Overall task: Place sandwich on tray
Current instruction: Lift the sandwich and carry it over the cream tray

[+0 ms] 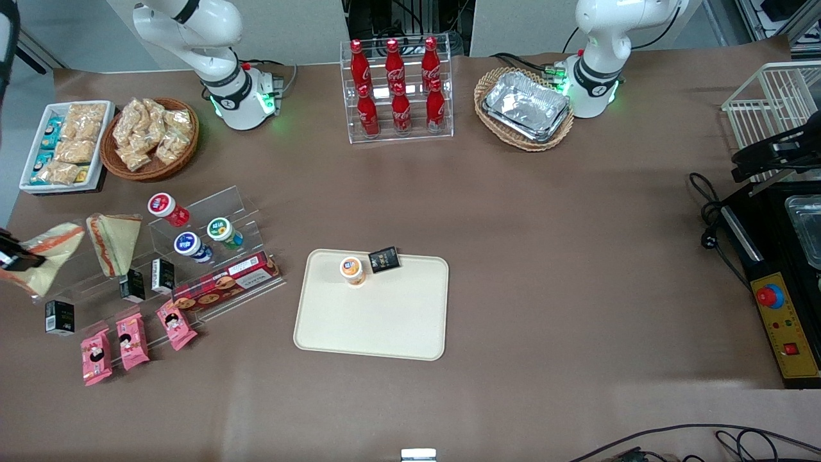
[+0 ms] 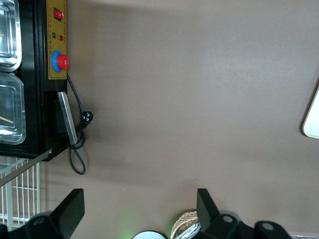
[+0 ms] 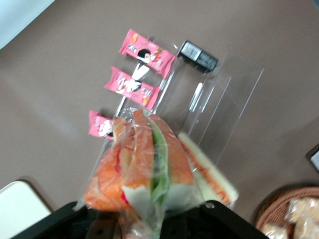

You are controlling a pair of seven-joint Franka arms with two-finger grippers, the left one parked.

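At the working arm's end of the tabletop, right at its edge, the pincer (image 1: 14, 259) is clamped on the sandwich (image 1: 50, 255), holding it above the clear acrylic display steps (image 1: 192, 256); the wrist view shows the sandwich (image 3: 142, 167) pinched between the fingers, orange filling and a green strip outward. Just beside it, a second triangular sandwich (image 1: 115, 240) leans on the steps. Three small capped jars (image 1: 192, 228), a long red biscuit box (image 1: 224, 282) and small black cartons (image 1: 147, 279) fill the steps, and three pink snack packets (image 1: 131, 340) lie nearest the front camera. Bare brown tabletop (image 1: 545, 256) separates the steps from the tray (image 1: 372, 321), which sits near the middle. An orange-lidded jar (image 1: 352, 269) and a black packet (image 1: 385, 260) occupy the tray's edge farthest from the front camera; the rest of its surface is open. Toward the parked arm's end stands a black control box (image 1: 779, 314).
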